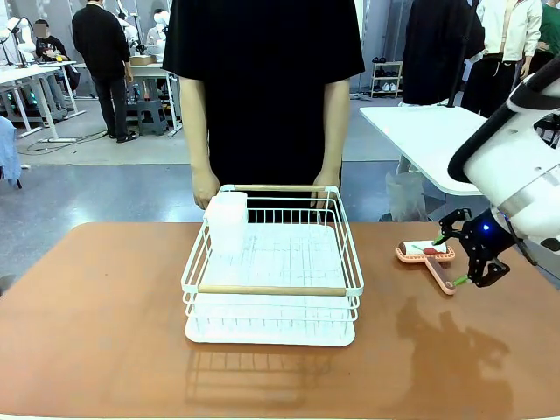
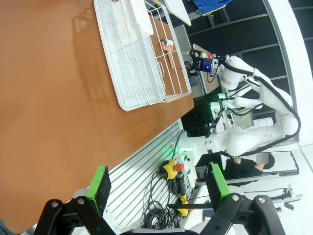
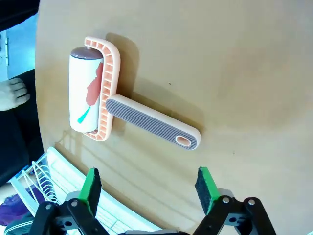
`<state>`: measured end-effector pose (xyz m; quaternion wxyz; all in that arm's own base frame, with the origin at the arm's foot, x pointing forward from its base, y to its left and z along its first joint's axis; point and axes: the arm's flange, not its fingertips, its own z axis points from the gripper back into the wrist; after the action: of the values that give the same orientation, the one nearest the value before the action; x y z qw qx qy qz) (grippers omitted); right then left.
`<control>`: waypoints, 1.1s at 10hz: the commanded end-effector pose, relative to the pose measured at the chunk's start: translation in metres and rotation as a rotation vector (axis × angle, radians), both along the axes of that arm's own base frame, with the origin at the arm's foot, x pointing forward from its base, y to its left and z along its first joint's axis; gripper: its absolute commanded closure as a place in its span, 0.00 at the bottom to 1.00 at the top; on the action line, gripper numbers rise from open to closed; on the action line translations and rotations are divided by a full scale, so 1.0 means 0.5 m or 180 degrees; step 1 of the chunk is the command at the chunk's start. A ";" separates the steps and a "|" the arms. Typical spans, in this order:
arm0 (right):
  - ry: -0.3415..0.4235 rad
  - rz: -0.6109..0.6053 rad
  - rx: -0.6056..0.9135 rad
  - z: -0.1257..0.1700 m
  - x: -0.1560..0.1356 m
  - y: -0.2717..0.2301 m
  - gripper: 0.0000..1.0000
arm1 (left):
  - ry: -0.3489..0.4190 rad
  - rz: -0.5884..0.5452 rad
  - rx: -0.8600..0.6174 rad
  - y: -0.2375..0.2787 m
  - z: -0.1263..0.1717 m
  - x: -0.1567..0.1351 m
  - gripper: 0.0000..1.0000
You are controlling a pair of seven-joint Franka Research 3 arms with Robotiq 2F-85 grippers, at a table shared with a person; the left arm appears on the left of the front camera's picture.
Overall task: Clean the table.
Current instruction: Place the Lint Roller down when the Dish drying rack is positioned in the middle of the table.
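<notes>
Lint roller lies flat on table right of rack; looks light, rigid plastic, so grab ribbed handle; right gripper jaws spread, empty, above it; left gripper spread too.

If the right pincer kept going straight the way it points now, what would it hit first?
Probably the lint roller: the open right pincer looks down at the table, with the roller's grey handle lying just ahead between its green pads. Depth is unclear, so it might touch bare tabletop beside the handle instead.
</notes>
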<state>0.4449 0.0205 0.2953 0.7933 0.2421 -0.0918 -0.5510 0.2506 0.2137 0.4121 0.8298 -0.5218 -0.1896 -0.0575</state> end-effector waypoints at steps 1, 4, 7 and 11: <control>0.0126 -0.0031 -0.0072 0.103 0.003 0.004 0.00 | -0.0105 -0.0025 -0.0044 0.001 0.001 -0.005 0.00; 0.0029 0.0059 -0.0097 0.036 0.005 -0.002 0.00 | -0.0105 -0.0025 -0.0044 0.001 0.001 -0.005 0.00; 0.0029 0.0059 -0.0097 0.036 0.005 -0.002 0.00 | -0.0105 -0.0025 -0.0044 0.001 0.001 -0.005 0.00; 0.0029 0.0059 -0.0097 0.036 0.005 -0.002 0.00 | -0.0105 -0.0025 -0.0044 0.001 0.001 -0.005 0.00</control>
<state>0.4482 0.0170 0.3167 0.8042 0.2223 -0.0872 -0.5443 0.2506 0.2137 0.4121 0.8298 -0.5218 -0.1896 -0.0575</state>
